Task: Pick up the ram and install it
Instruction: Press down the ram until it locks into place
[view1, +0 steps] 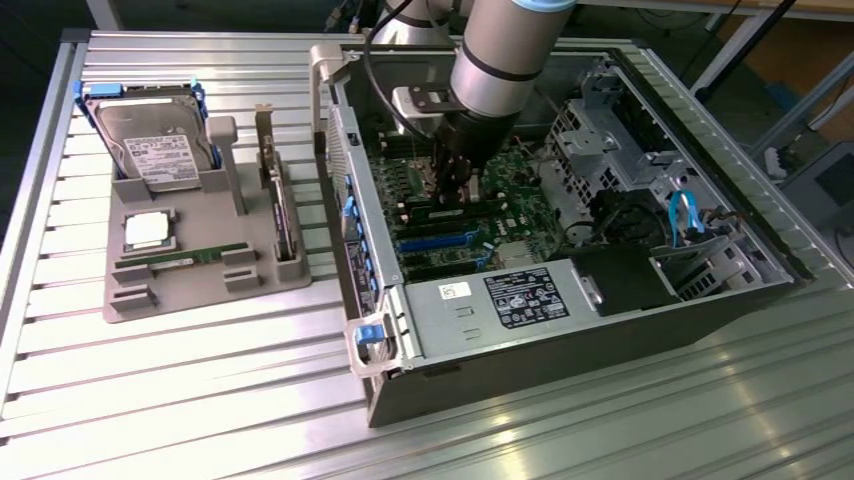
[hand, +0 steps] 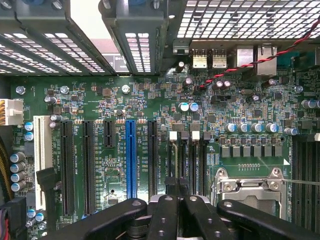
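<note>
The grey Universal Robots arm reaches down into the open black-and-silver desktop computer case lying on its side on the ribbed aluminium table; its black gripper hangs over the green motherboard, just above the row of memory slots; in the wrist view the gripper has its black fingers drawn fully together, directly over the narrow black memory slots with white end latches; a thin dark edge sits between the fingertips in line with one slot, but whether that is a held module cannot be told; a long, thin green ram stick with small black chips stands on edge in the slotted supports of the grey moulded parts holder, which sits on the table at the exterior view's left, well apart from the gripper; the same holder carries a square silver processor chip just beside the ram, a silver hard drive with a white label standing tilted in blue brackets, and a bracketed expansion card standing on edge; inside the case, a silver-grey power supply with a white-and-black label lies near the front edge; in the wrist view a blue expansion slot stands between black ones, and the metal processor socket frame lies just beside the memory slots.
</note>
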